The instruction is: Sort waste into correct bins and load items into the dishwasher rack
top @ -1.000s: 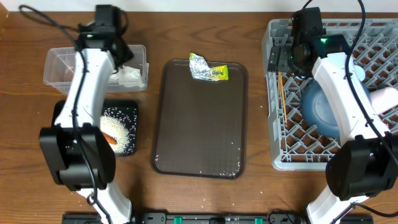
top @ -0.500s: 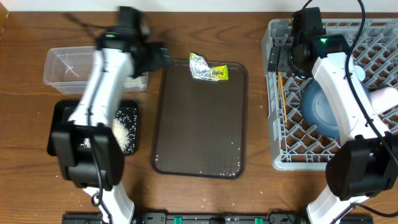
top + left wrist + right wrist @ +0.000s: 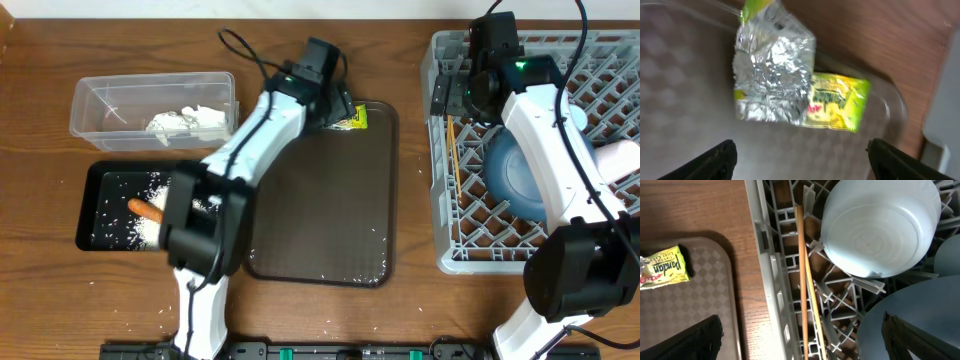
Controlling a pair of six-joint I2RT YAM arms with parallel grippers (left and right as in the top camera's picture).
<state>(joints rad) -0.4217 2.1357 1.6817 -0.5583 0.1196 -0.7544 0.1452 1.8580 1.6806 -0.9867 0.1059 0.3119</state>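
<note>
Hovering above the far edge of the tray [image 3: 320, 200], the left gripper [image 3: 802, 162] is seen with its jaws spread wide and nothing between them. The foil [image 3: 774, 75] and the packet [image 3: 837, 102] lie close under it, touching, the foil overlapping the packet's left end. At the left, the tissue [image 3: 185, 122] is found in the tub [image 3: 100, 95], and the rice [image 3: 140, 232] and carrot [image 3: 147, 209] in the black bin [image 3: 90, 235]. The right gripper [image 3: 802, 340] is likewise parted and empty above the left side of the rack [image 3: 455, 215], where the chopsticks [image 3: 802, 270] lie beside an upturned small bowl [image 3: 880, 225] and the large bowl [image 3: 912, 320].
</note>
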